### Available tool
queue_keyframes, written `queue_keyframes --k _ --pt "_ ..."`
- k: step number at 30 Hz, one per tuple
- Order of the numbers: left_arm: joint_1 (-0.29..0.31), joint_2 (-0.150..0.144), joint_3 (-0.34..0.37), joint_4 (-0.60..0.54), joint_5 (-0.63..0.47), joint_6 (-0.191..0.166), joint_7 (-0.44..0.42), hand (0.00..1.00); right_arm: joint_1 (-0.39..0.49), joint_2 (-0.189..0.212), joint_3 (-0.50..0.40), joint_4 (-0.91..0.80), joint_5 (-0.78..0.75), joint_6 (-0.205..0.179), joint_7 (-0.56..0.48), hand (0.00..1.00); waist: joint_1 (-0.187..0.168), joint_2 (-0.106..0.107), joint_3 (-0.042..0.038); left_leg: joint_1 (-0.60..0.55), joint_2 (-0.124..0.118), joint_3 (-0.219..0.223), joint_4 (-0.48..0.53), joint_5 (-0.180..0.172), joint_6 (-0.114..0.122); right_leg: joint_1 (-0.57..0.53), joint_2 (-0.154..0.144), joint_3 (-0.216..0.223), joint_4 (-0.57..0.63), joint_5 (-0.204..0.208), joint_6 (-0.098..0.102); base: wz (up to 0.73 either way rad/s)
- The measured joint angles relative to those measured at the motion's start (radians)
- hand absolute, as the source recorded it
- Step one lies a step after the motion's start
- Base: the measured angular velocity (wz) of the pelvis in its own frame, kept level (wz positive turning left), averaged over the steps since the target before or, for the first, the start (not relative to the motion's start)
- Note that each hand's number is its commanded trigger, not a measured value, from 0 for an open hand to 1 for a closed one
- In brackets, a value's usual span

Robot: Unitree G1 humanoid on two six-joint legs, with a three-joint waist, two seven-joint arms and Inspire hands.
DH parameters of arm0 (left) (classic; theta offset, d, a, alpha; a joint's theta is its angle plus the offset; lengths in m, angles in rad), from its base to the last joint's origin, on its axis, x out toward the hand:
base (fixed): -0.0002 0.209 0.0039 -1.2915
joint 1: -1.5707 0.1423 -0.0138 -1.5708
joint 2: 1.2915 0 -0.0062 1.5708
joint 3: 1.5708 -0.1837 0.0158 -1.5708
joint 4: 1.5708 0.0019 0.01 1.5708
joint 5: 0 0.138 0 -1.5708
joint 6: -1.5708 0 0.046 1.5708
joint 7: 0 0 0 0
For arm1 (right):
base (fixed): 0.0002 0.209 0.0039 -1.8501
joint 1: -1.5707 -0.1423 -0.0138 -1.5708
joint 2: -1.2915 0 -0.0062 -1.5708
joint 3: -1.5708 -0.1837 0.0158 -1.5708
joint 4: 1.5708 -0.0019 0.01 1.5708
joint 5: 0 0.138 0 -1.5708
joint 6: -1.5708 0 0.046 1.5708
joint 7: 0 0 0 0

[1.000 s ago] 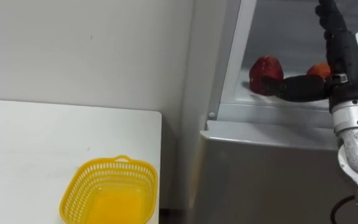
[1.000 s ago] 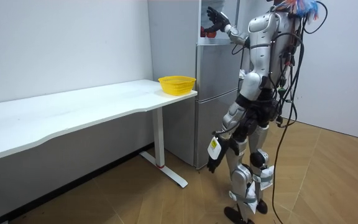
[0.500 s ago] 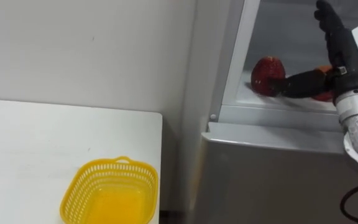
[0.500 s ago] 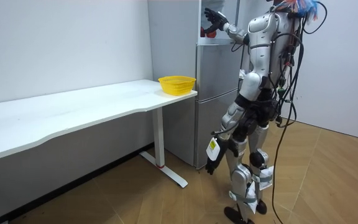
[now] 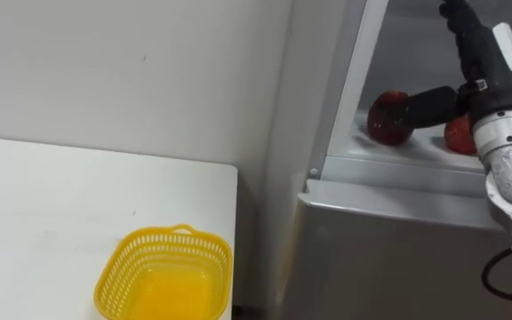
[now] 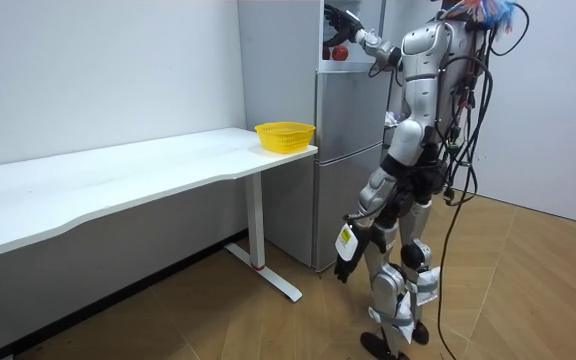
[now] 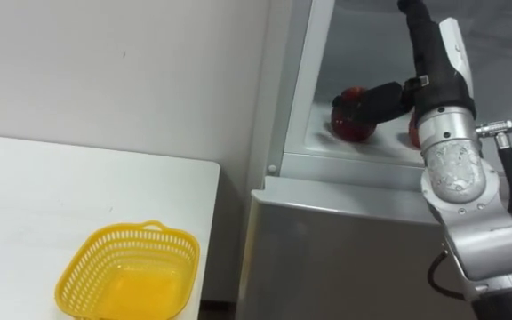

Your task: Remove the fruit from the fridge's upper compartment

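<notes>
Left eye view, right hand: reaches into the open upper part of the fridge; fingers straight and pointing up, thumb stretched sideways, nothing gripped.
Left eye view, red fruit: sits on the fridge shelf, thumb tip across its upper right; touching or just in front, cannot tell.
Left eye view, second fruit: on the same shelf, partly hidden behind the wrist.
Left eye view, basket: yellow, empty, on the desk at the corner nearest the fridge.
Room view, stance: upright on both feet, facing the fridge, right arm raised into its upper part.
Room view, left hand: hangs low beside the thigh; open or closed, cannot tell.
Room view, desk: long and white, to the room view's left of the fridge, basket at the end next to it.
Right eye view, right hand: same open pose, thumb over the red fruit, second fruit peeking out beside the wrist.
</notes>
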Motion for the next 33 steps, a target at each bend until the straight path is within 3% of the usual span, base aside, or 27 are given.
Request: queue_keyframes --k 12,21,33 --pt "-0.013 0.001 0.014 0.008 -0.001 0.01 0.002 0.0 0.0 -0.001 0.047 0.008 -0.003 0.0 0.071 0.0 0.024 -0.005 0.0042 0.003 0.0 0.001 0.0 0.0 0.0 -0.001 0.0 0.003 0.0 0.0 0.0 0.0" --pt "-0.007 0.004 0.01 0.006 -0.003 0.013 -0.003 0.0 0.0 -0.001 0.051 0.055 -0.002 0.0 0.107 0.0 0.024 -0.006 0.0117 0.003 0.0 -0.002 0.0 0.0 0.0 0.003 0.0 0.002 -0.001 0.0 0.0 0.0" --pt "-0.011 0.005 -0.004 0.011 -0.022 0.02 -0.003 0.0 -0.028 -0.001 0.079 0.158 0.024 -0.003 0.124 0.0 0.026 -0.009 0.0093 0.009 0.0 -0.002 0.003 0.0 0.0 0.01 0.0 0.004 0.001 0.0 0.0 0.0"
